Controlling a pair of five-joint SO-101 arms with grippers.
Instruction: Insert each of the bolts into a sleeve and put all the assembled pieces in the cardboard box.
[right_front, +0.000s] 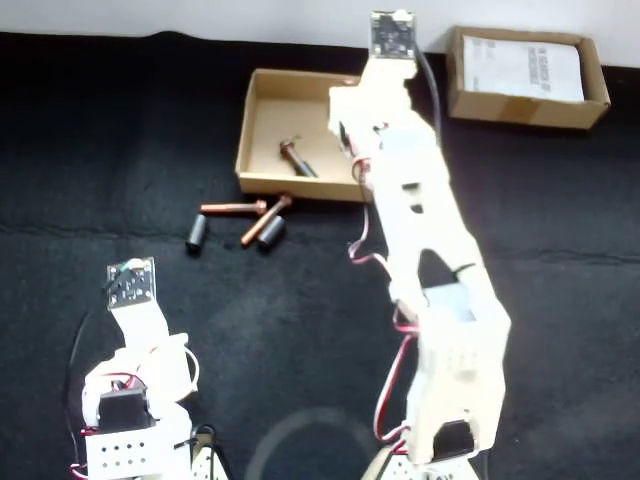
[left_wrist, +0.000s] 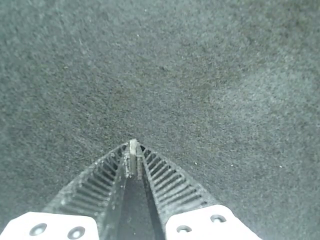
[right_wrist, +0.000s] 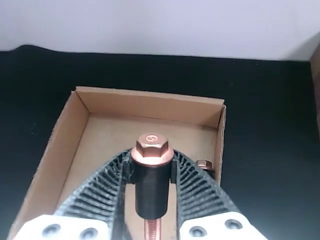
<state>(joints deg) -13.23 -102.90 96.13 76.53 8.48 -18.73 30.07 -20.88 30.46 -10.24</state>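
Observation:
My right gripper (right_wrist: 151, 167) is shut on an assembled piece (right_wrist: 150, 185), a copper bolt with its hex head up in a black sleeve, held over the open cardboard box (right_wrist: 150, 102). Another assembled piece (right_front: 298, 158) lies inside the box (right_front: 252, 120), and its copper head (right_wrist: 202, 164) peeks out beside one finger. In front of the box lie a bare copper bolt (right_front: 232, 208), a second bolt (right_front: 262, 223) with a black sleeve (right_front: 272, 234) against it, and a separate black sleeve (right_front: 196, 232). My left gripper (left_wrist: 132, 146) is shut and holds nothing, low over the black cloth at the near left.
A second cardboard box (right_front: 528, 80) with a white sheet in it stands at the back right. The right arm (right_front: 420, 220) stretches across the table's middle toward the box. The left arm (right_front: 135, 400) is folded near the front edge.

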